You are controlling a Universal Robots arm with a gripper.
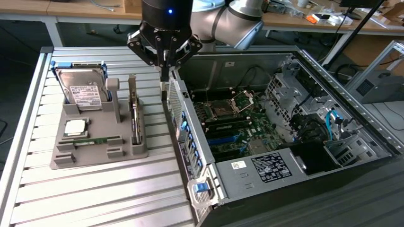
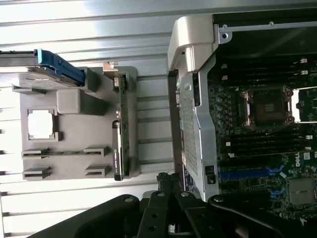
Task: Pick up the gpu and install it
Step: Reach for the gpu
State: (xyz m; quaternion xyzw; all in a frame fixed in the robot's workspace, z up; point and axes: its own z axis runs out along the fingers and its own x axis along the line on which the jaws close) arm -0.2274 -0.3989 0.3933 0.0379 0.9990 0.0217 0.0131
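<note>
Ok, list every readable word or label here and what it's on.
"DELL", probably: white letters on the dark green motherboard.
White label on the silver hard drive: print too small to read.
Black sticker on the grey computer case: too small to read.

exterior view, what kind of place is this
Probably a robotics lab or workshop for computer assembly: an open computer case sits on a slatted metal table, a grey holder beside it carries a hard drive and the gpu, and cluttered workbenches stand behind.
</note>
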